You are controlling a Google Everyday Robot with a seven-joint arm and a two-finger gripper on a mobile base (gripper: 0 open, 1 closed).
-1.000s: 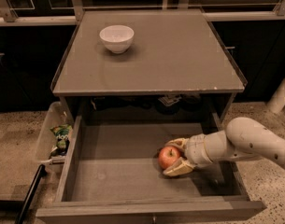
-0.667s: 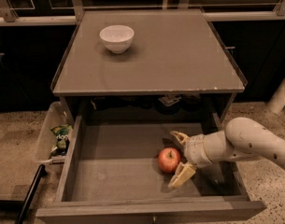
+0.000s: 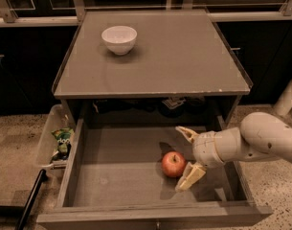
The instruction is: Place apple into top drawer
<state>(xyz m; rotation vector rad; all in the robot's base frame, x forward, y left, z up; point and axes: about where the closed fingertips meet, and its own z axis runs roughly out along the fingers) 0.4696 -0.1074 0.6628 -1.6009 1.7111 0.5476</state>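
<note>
The small red apple (image 3: pixel 173 164) with a short dark stem rests on the flat grey bottom of the open top drawer (image 3: pixel 117 169), right of its middle. My gripper (image 3: pixel 187 155) reaches in from the right and sits just right of the apple. Its two tan fingers are spread wide, one (image 3: pixel 185 133) behind the apple and one (image 3: pixel 191 176) in front of it, and neither grips the apple. The white arm (image 3: pixel 260 140) comes in over the drawer's right wall.
A white bowl (image 3: pixel 119 39) stands at the back left of the grey cabinet top (image 3: pixel 184 56). A clear plastic bin (image 3: pixel 46 138) with packets sits on the floor left of the drawer. A dark rod (image 3: pixel 30 200) lies at the lower left.
The fingers have opened and released the apple, which now lies on the drawer bottom. The gripper has risen a little.
</note>
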